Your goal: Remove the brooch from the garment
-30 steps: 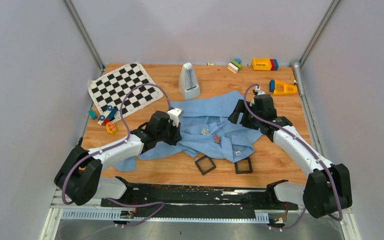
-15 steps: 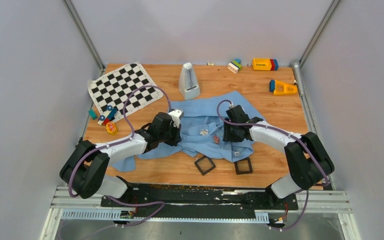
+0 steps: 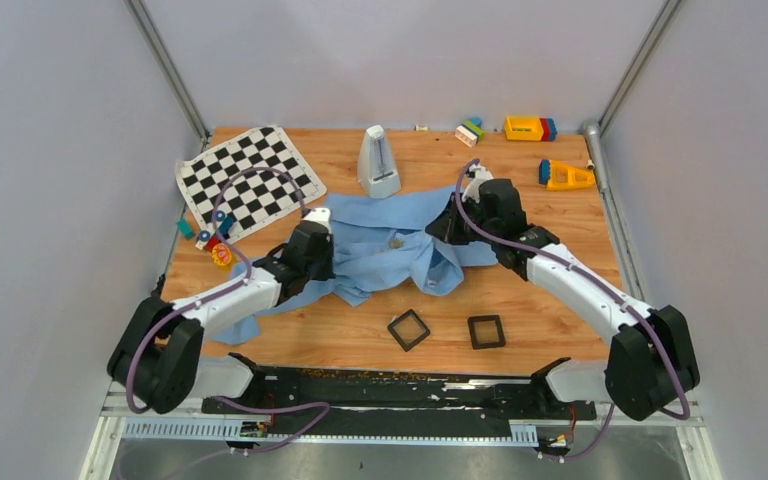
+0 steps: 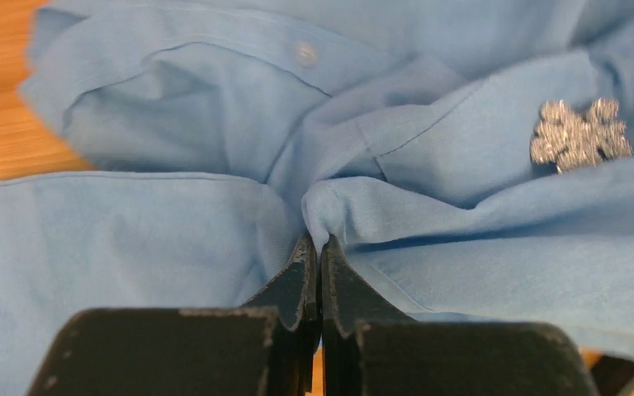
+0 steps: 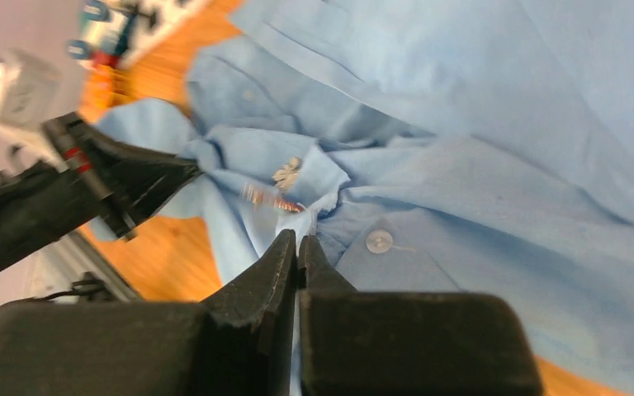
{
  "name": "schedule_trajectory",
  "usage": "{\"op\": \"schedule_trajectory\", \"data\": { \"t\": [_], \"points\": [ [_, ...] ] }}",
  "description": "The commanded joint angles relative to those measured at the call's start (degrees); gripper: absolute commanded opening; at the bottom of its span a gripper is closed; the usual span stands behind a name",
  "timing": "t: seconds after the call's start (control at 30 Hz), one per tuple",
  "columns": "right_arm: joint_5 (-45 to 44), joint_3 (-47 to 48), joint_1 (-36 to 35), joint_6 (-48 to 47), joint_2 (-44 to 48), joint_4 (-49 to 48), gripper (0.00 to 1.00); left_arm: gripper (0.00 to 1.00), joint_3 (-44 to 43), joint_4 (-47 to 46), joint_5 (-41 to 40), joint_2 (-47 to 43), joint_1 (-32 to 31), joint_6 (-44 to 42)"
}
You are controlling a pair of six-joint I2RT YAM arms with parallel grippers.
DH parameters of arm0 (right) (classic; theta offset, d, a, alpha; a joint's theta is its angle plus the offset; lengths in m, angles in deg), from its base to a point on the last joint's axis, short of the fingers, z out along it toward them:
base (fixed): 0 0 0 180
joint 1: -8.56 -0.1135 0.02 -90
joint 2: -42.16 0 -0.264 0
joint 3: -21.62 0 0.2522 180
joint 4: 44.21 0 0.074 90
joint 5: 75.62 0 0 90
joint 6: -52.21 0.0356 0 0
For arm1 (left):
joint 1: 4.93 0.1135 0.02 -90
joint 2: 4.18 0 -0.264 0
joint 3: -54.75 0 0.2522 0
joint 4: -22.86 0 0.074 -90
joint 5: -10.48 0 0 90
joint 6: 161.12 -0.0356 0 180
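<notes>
The garment (image 3: 400, 262) is a light blue shirt, bunched up at the table's middle. A silver flower-shaped brooch (image 4: 579, 136) is pinned to it, and it also shows as a small brooch (image 3: 396, 241) from above and a brooch (image 5: 286, 173) in the right wrist view. A blurred reddish pin (image 5: 264, 198) sits just below it. My left gripper (image 4: 314, 241) is shut on a fold of the garment (image 4: 429, 214), left of the brooch. My right gripper (image 5: 297, 237) is shut on another fold, just below the brooch. From above, the left gripper (image 3: 325, 260) and right gripper (image 3: 448, 228) flank the garment.
A checkerboard mat (image 3: 248, 180) lies at the back left and a grey metronome (image 3: 378, 162) stands behind the garment. Two black square frames (image 3: 409, 328) (image 3: 486, 331) lie near the front edge. Toy blocks (image 3: 530, 128) (image 3: 565, 176) sit at the back right, small toys (image 3: 215, 240) at the left.
My right gripper swung onto the garment, shut on a fold and lifted it. The garment bunched up and left the black frames. My left gripper shifted left, still shut.
</notes>
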Motion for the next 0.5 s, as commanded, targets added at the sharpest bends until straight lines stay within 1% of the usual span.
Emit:
{"op": "schedule_trajectory", "data": {
  "t": [0.0, 0.07, 0.1, 0.13, 0.17, 0.2, 0.23, 0.27, 0.33, 0.4, 0.43, 0.47],
  "points": [
    [8.0, -1.6, 0.4, 1.6, 4.3, -15.2, 0.0, 0.0, 3.6, 0.4, -7.8, -8.1, 5.4, 5.6],
    [9.1, -3.9, 0.4, 1.5, 4.5, -17.7, 0.0, 0.01, 4.4, -0.4, -6.5, -10.1, 5.8, 4.8],
    [9.6, -5.0, 0.4, 1.4, 4.3, -18.4, 0.0, 0.09, 4.3, -0.5, -4.6, -10.6, 5.8, 3.7],
    [10.3, -6.3, 0.4, 1.6, 4.0, -19.0, 0.0, 0.2, 4.3, -0.8, -3.3, -11.6, 5.8, 2.9],
    [11.1, -7.8, 0.4, 2.3, 3.8, -19.5, 0.0, 0.27, 4.4, -1.3, -0.3, -12.9, 5.8, 1.8],
    [12.3, -9.1, 0.4, 3.1, 3.6, -19.8, 0.0, 0.4, 5.0, -1.7, 1.0, -13.6, 5.9, 1.4],
    [13.3, -10.7, 0.3, 3.9, 3.5, -20.2, 0.0, 0.46, 5.5, -3.0, 3.5, -15.3, 5.8, 0.5],
    [14.4, -12.6, 0.2, 4.5, 3.9, -20.8, 0.0, 0.58, 6.3, -3.6, 4.5, -16.3, 5.8, 0.1],
    [15.0, -16.4, -0.3, 5.4, 5.0, -21.7, 0.0, 0.68, 7.5, -5.1, 7.5, -19.2, 5.5, -1.6],
    [14.1, -19.4, -0.8, 5.7, 6.3, -21.4, 0.0, 0.72, 7.9, -6.2, 11.3, -21.1, 3.7, -3.4],
    [12.6, -20.2, -1.0, 5.9, 6.7, -19.8, 0.0, 0.73, 7.8, -7.3, 11.8, -21.3, 2.7, -4.4],
    [11.0, -20.7, -1.1, 6.1, 7.0, -17.2, 0.0, 0.74, 7.5, -7.8, 11.6, -20.9, 0.3, -5.6]
  ]
}}
